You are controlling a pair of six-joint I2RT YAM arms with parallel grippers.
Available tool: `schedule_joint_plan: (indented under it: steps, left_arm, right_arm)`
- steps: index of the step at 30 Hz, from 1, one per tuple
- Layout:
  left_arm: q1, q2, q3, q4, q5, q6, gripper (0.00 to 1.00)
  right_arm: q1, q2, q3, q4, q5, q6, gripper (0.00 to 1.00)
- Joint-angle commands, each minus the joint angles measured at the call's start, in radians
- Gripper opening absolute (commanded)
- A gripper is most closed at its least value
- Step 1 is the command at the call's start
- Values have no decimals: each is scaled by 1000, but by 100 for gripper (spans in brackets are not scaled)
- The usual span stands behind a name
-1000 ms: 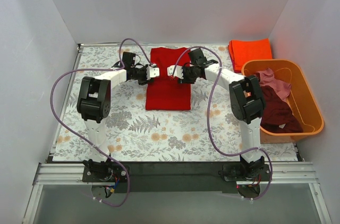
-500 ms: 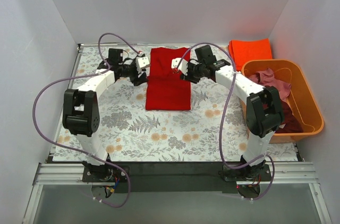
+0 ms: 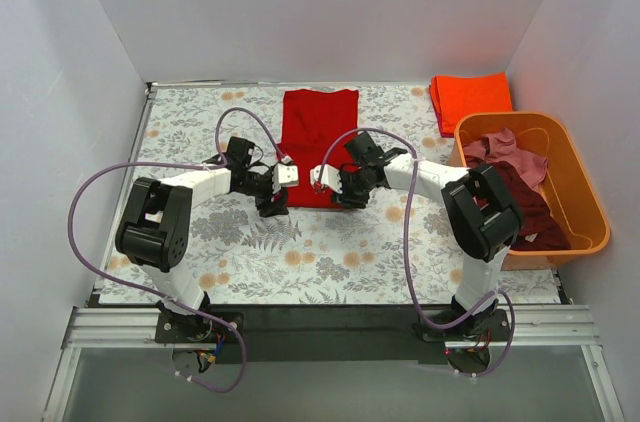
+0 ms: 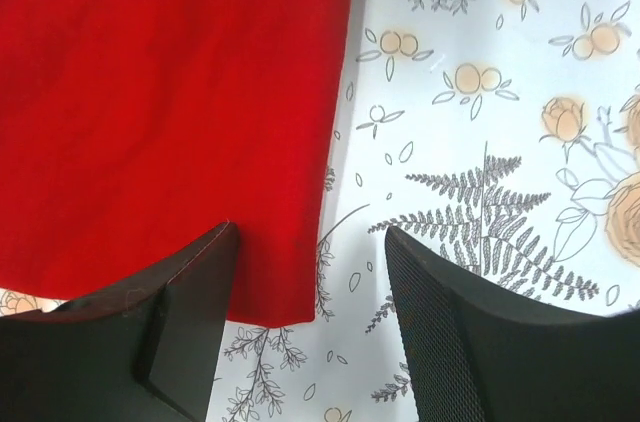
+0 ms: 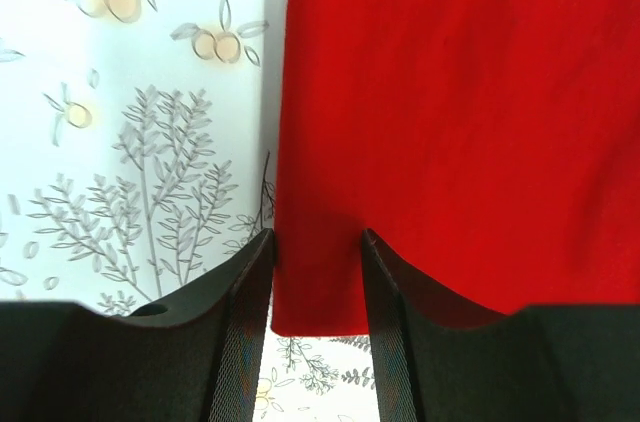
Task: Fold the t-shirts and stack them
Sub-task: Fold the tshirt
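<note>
A bright red t-shirt (image 3: 318,132) lies flat as a long folded strip in the middle of the flowered table (image 3: 250,242). My left gripper (image 3: 285,182) is at its near left corner and my right gripper (image 3: 322,180) at its near right corner. In the left wrist view the left gripper (image 4: 310,272) stands open, the corner of the red t-shirt (image 4: 170,92) lying between its fingers. The right gripper (image 5: 315,282) is also open, its fingers on either side of a corner of the red t-shirt (image 5: 460,92), which lies flat.
An orange-red folded t-shirt (image 3: 470,97) lies at the back right corner. An orange tub (image 3: 590,212) stands on the right with a maroon t-shirt (image 3: 520,207) and a dusty pink t-shirt (image 3: 505,152) heaped inside. White walls enclose the table.
Both grippers have come from the far part of the red t-shirt down to its near hem. The left jaws have opened wider.
</note>
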Motion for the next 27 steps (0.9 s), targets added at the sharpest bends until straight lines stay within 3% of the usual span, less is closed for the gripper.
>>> schedule_joint_plan:
  steps: [1,6,9,20,22,25,27]
  left_arm:
    - [-7,-10,-24,59,-28,78,59]
    - [-13,2,-91,71,-70,154,59]
    - [-16,22,-101,79,-94,161,51]
    - [-17,39,-87,57,-102,169,3]
    - [-17,40,-72,47,-105,152,0]
    - [-17,42,-58,22,-110,152,0]
    - [-17,40,-61,22,-113,158,0]
  right_arm:
    - [-8,13,-24,42,36,-19,47]
    - [-8,7,-82,55,59,-50,45]
    - [-7,3,-111,66,65,-59,43]
    - [-4,-20,-154,78,96,-64,41]
    - [-4,-21,-151,79,105,-64,39]
    - [-4,-47,-151,79,111,-57,48]
    - [-4,-76,-162,79,103,-57,49]
